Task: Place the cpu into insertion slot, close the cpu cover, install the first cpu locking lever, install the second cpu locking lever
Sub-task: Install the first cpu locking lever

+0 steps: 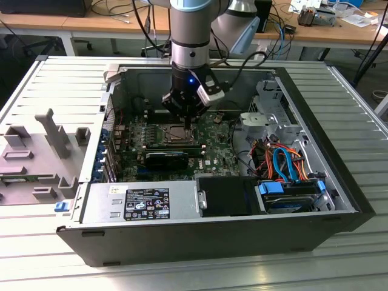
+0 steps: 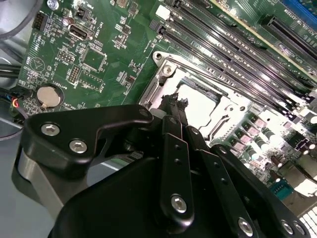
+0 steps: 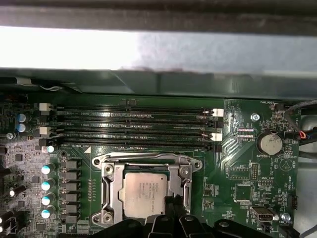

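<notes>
Cpu [image 3: 143,194] flat, square in insertion slot [image 3: 110,191]

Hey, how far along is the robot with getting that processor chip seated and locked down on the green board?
Done: the square silver-grey cpu already lies in the metal-rimmed insertion slot, and the thin silvery cpu cover looks lowered around it. In hand: the black gripper is down at the socket's edge, apparently working there. Left: I cannot tell whether either locking lever is latched.

Cpu [image 3: 143,194] in insertion slot [image 3: 110,191], cpu cover [image 3: 181,181] around it.
</notes>
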Motion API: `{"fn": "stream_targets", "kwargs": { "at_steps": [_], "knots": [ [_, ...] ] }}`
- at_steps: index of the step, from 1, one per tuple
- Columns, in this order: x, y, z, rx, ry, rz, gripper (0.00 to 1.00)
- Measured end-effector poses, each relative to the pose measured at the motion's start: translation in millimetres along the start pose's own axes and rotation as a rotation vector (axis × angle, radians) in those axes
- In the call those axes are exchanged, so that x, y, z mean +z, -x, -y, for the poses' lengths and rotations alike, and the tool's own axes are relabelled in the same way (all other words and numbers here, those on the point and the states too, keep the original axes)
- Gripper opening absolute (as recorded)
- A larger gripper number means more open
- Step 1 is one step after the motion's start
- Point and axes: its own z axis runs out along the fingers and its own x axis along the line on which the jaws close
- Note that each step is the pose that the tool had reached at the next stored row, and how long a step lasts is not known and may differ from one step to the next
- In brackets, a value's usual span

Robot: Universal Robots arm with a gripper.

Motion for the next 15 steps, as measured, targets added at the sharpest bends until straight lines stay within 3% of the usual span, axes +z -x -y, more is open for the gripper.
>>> {"fn": "stream_targets", "kwargs": {
  "at_steps": [5, 12, 15],
  "knots": [
    [-5.1, 0.1, 0.7, 0.000, -0.0001, 0.0000, 0.11],
    [-19.1, 0.2, 1.8, 0.000, 0.0000, 0.0000, 0.11],
    [-19.5, 0.3, 1.8, 0.000, 0.0004, 0.0001, 0.11]
  ]
}}
